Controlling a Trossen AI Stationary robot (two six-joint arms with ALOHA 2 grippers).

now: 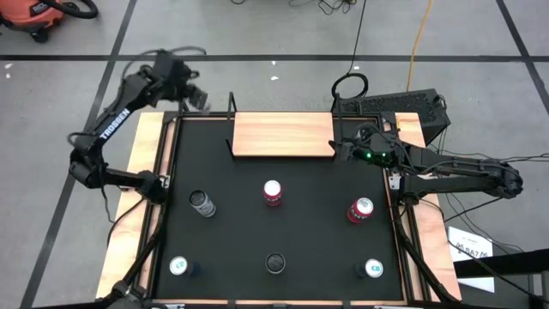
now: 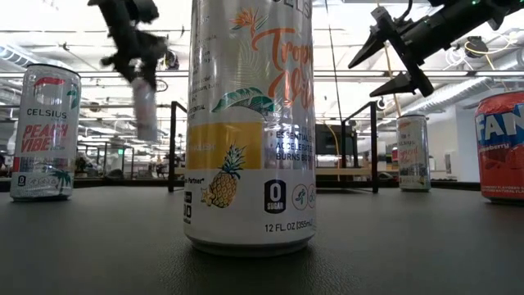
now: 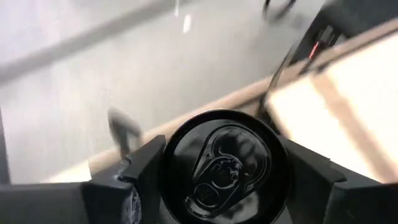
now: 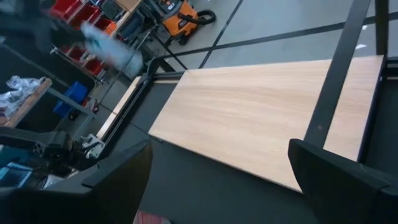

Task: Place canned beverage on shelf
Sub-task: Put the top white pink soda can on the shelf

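Note:
My left gripper [image 1: 197, 96] hangs above the table's far left corner, left of the shelf [image 1: 283, 135], and is shut on a pale can [image 2: 146, 108]. In the left wrist view the can's dark lid with its pull tab [image 3: 224, 165] sits between the two fingers. The shelf is a light-wood board with black uprights at its ends, at the table's far middle. My right gripper [image 1: 345, 151] waits open beside the shelf's right end, with nothing between its fingers [image 4: 118, 180]. My left gripper pinches the can's side wall just under the top rim [image 3: 166, 163] between its two fingers [image 3: 140, 171], one on each side. The fingers come slanting down from above. The can hangs below them, roughly upright and lifted clear of the table.
Several more cans stand on the black tabletop: a dark-topped one [image 1: 202, 203], two red ones [image 1: 273, 192] [image 1: 360, 209], and three along the near edge [image 1: 179, 266] [image 1: 275, 262] [image 1: 373, 269]. The shelf board [image 4: 261, 118] is bare.

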